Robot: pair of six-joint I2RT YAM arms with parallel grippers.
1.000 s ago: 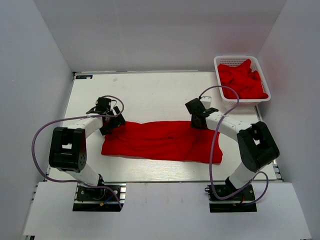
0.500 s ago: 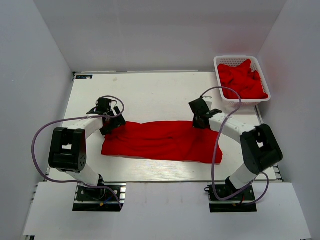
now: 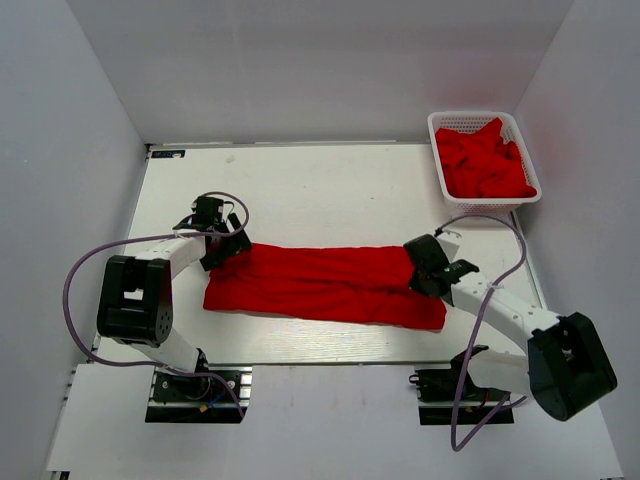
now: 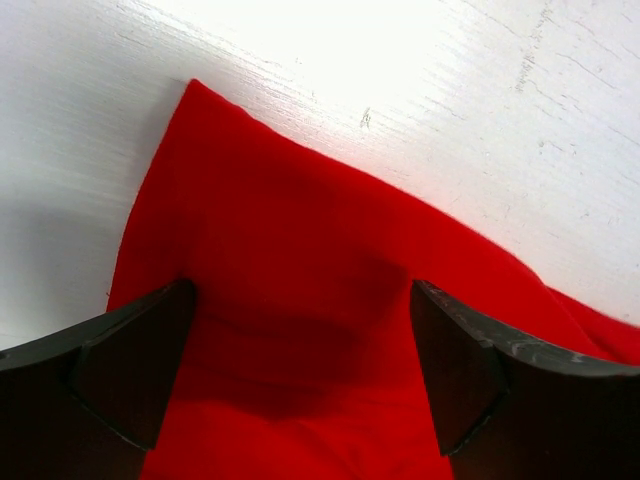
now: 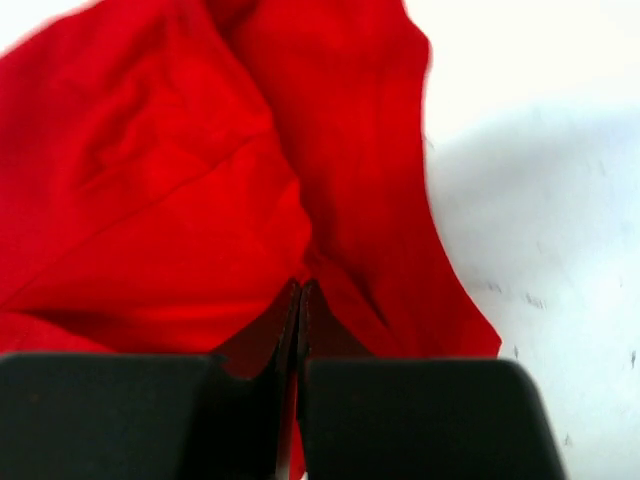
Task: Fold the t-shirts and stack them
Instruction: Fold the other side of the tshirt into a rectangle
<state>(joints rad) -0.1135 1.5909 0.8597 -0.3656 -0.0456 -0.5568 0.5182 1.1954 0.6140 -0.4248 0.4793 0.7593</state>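
t-shirt [image 4: 300,300] cut off at left wrist view's lower edge; heap [image 3: 485,160] in basket [image 3: 470,116] uncountable

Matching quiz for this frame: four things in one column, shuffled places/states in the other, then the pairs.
1. left gripper
2. right gripper
3. basket
4. t-shirt

A. far right corner of the table, holding crumpled red cloth
B. fingers shut, pinching red fabric
C. laid out long across the middle
D. fingers apart over a shirt corner

Pairs: 1-D, 2-B, 3-A, 4-C
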